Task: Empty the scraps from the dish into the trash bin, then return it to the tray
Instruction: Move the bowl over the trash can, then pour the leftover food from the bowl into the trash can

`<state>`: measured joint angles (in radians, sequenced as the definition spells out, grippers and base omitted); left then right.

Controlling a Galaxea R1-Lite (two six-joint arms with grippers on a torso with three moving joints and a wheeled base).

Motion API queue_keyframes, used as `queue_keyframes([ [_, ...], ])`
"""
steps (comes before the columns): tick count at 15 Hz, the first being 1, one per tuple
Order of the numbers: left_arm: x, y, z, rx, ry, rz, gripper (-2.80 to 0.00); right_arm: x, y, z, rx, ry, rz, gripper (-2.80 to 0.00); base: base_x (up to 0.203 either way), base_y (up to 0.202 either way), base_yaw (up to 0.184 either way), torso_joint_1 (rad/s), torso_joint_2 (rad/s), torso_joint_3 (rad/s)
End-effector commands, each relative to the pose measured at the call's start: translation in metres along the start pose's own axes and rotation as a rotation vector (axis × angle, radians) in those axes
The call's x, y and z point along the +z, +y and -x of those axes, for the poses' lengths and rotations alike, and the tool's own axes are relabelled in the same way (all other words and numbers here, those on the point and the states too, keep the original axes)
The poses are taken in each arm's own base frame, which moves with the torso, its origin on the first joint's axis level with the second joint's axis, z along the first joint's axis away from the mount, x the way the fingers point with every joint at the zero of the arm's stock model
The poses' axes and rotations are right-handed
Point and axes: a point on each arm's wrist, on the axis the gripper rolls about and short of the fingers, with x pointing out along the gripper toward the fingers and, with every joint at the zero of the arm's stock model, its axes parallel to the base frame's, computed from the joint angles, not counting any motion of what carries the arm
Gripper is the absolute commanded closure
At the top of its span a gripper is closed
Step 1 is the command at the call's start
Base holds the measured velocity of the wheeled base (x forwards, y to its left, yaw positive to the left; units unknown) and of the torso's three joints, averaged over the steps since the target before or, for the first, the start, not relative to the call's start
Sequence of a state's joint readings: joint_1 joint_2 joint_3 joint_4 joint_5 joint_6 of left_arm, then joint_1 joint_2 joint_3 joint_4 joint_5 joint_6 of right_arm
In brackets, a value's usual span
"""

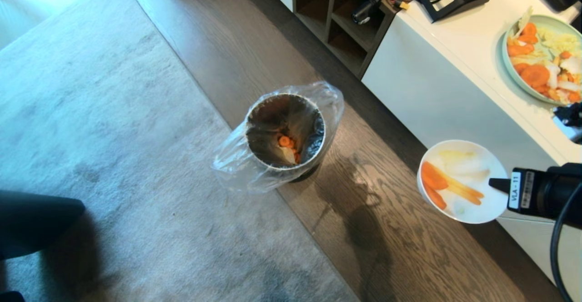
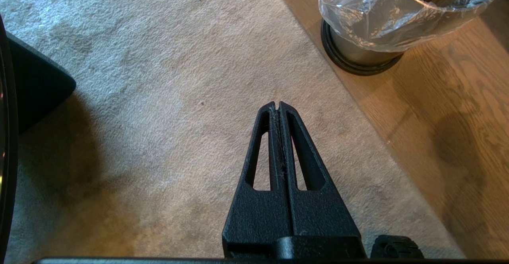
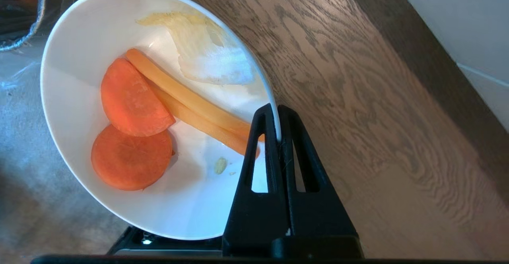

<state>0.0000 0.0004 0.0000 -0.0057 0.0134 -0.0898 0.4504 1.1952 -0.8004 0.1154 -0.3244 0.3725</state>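
The left gripper (image 2: pixel 278 105) hangs over the carpet (image 2: pixel 159 77), jaws pressed together. The right gripper (image 3: pixel 277 115) pinches the rim of the dish (image 3: pixel 79 57), scraps (image 3: pixel 131 101) inside, above the wooden floor (image 1: pixel 363 202) beside the trash bin (image 1: pixel 285 131); a green plate (image 1: pixel 507 56) sits on the table (image 1: pixel 464 33) beyond.

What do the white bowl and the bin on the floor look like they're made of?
The dish: glossy white, likely glazed ceramic or melamine, going by its smooth sheen and thin rim. The trash bin: brushed metal wall with dull streaked reflections, dark base, and a crinkly clear plastic liner.
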Motion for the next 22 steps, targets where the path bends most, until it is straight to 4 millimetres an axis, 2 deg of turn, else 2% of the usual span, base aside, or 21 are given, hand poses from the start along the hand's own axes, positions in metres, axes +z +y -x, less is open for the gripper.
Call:
queue_keyframes([
  [1, 0.000, 0.000, 0.000, 0.000, -0.001, 0.001, 0.00, 0.001, 0.011, -0.003, 0.047, -0.011, 0.053, 0.00, 0.000, 0.000, 0.000, 0.000, 0.00, 0.000],
  [4, 0.000, 0.000, 0.000, 0.000, -0.001, 0.001, 0.00, 0.008, 0.041, -0.008, 0.146, -0.017, 0.110, 0.00, 0.000, 0.000, 0.000, 0.000, 0.00, 0.000],
  [9, 0.000, 0.000, 0.000, 0.000, -0.001, 0.001, 0.00, 0.033, 0.099, -0.023, 0.265, -0.059, 0.138, 0.00, 0.000, 0.000, 0.000, 0.000, 0.00, 0.000],
  [13, 0.000, 0.000, 0.000, 0.000, -0.001, 0.001, 0.00, 0.031, 0.149, -0.042, 0.293, -0.065, 0.175, 0.00, 0.000, 0.000, 0.000, 0.000, 0.00, 0.000],
  [22, 0.000, 0.000, 0.000, 0.000, -0.001, 0.001, 0.00, 0.014, 0.194, -0.102, 0.286, -0.312, 0.341, 0.00, 0.000, 0.000, 0.000, 0.000, 0.00, 0.000],
])
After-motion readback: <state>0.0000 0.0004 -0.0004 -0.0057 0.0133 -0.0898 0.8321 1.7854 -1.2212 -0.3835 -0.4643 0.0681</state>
